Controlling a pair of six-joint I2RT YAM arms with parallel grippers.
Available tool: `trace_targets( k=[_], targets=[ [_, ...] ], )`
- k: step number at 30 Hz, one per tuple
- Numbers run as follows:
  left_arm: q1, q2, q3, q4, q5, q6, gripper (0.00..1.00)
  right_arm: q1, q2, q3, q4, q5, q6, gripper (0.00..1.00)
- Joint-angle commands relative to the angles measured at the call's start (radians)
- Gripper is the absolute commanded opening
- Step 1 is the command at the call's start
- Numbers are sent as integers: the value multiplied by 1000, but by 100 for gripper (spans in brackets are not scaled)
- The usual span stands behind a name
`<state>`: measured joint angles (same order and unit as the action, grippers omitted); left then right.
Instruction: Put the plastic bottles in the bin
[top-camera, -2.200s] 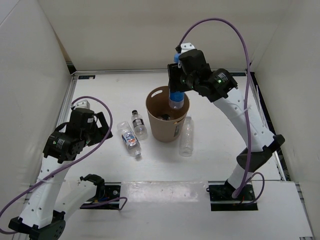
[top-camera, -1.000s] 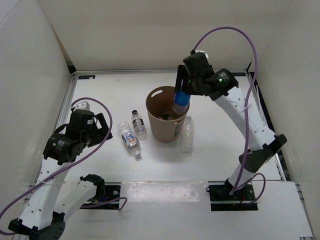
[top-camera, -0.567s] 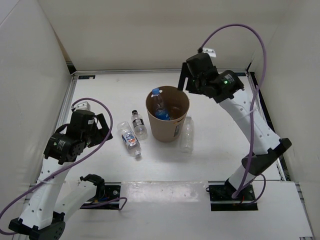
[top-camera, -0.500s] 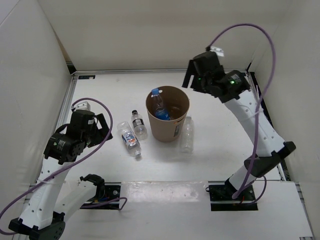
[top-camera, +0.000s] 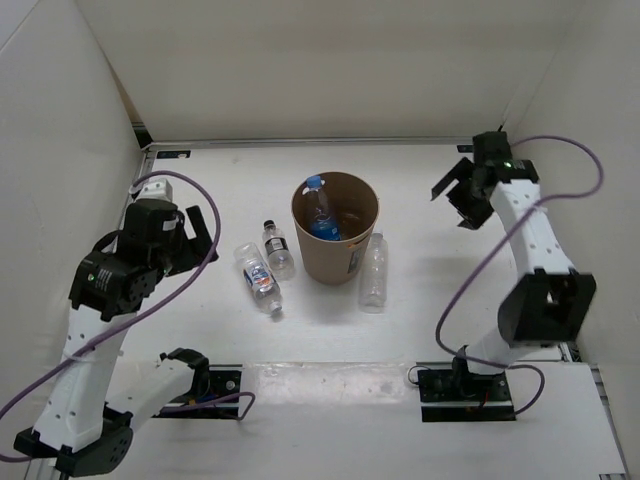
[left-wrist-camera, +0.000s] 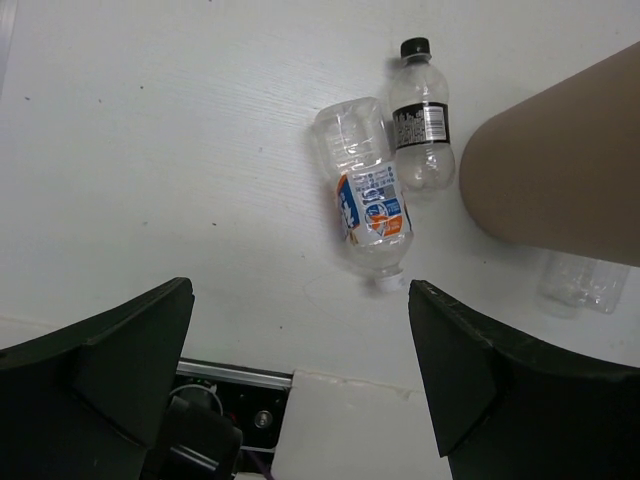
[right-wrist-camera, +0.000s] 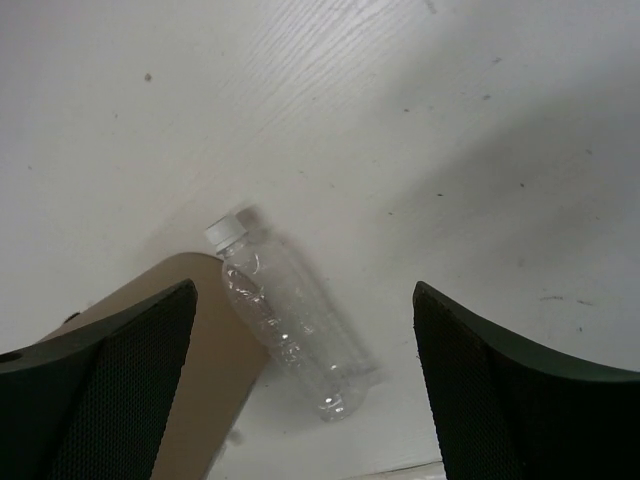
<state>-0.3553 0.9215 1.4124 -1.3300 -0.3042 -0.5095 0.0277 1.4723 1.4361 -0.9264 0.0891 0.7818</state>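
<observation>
Right, we see the blue-capped bottle (top-camera: 320, 215) leaning inside the bin (top-camera: 335, 262); the black-capped bottle (top-camera: 278, 250) and white-labelled bottle (top-camera: 258, 279) lie just left of it, the plain bottle (top-camera: 373, 273) just beside its right; the left gripper (left-wrist-camera: 300, 300) hangs wide open, holding nothing; the right gripper (right-wrist-camera: 305, 295) gapes empty too

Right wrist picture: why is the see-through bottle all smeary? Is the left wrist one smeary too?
Right wrist view: the plain bottle is soft with a doubled edge, probably motion blur; a broad grey shadow crosses the table. Left wrist view: sharp, and the print on the white-labelled bottle shows crisply.
</observation>
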Motion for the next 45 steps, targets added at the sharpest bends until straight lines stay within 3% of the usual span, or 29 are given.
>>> trace_targets(
  k=[1, 5, 9, 12, 14, 15, 17, 18, 21, 27, 32, 39, 45],
  targets=[
    [1, -48, 34, -161, -53, -20, 100, 50, 174, 148, -33, -71, -84, 90],
    [3, -160, 3, -144, -156, -20, 100, 58, 273, 219, -75, -138, -4, 90],
    [1, -167, 46, -190, -226, 3, 100, 17, 283, 157, -40, -204, 103, 90],
    [4, -139, 108, -279, -227, 19, 100, -2, 319, 165, 44, -212, 39, 90],
    [4, -130, 146, -345, -242, -21, 100, -2, 414, 283, -64, -195, -28, 90],
    [4, -136, 146, -372, -256, -38, 100, 17, 486, 452, -101, -192, -48, 90],
    [4, -179, 113, -382, -274, -84, 100, 37, 621, 568, -234, -166, -96, 90],
    [4, -206, 100, -359, -279, -86, 100, 52, 643, 706, -261, -161, -101, 90],
    [9, -245, 48, -313, -303, -83, 100, 67, 689, 757, -281, -193, -93, 90],
    [6, -150, 37, -230, -280, 31, 100, 74, 605, 581, -181, -225, -87, 90],
    [6, -101, -15, -148, -273, 2, 100, 92, 536, 449, -76, -238, -105, 90],
    [6, -116, -118, -3, -245, 43, 100, 159, 481, 414, -118, -201, -231, 90],
    [4, -79, -119, -23, -250, 124, 100, 219, 453, 296, -64, -232, -253, 90]
  ],
)
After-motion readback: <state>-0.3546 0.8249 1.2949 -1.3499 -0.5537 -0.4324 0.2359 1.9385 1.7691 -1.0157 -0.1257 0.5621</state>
